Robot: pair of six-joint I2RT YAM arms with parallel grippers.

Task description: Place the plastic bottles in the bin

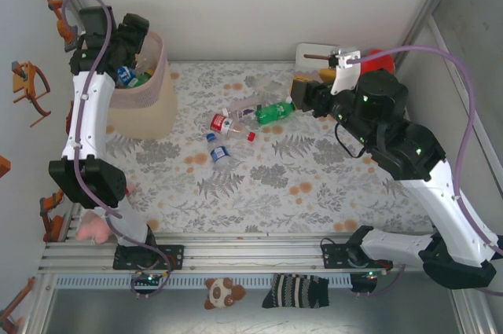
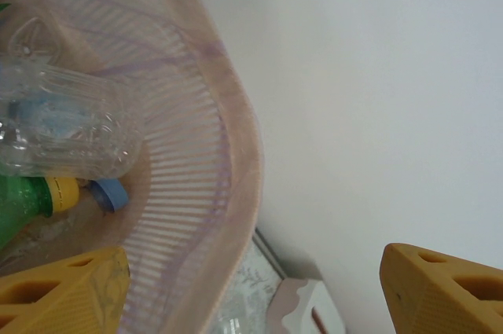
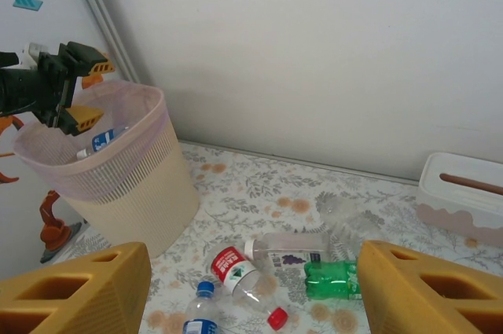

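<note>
Your left gripper (image 2: 251, 271) hangs over the bin (image 1: 145, 106) at the far left, jaws wide and empty. A clear bottle (image 2: 63, 122) and a yellow-capped green bottle (image 2: 16, 212) lie inside. Your right gripper (image 3: 253, 271) is spread over the bench (image 1: 330, 185), gripping nothing, its fingers well up and away from the loose green bottle (image 3: 334, 279). A red-labelled bottle (image 3: 228, 262) and a blue-labelled bottle (image 3: 200, 320) lie to that bottle's left.

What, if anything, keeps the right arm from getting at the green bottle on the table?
Likely nothing: yes, it looks reachable. The right gripper hangs open high up and away from the green bottle, which lies on its side, uncovered. A clear bottle lies right beside it and might get nudged.
</note>
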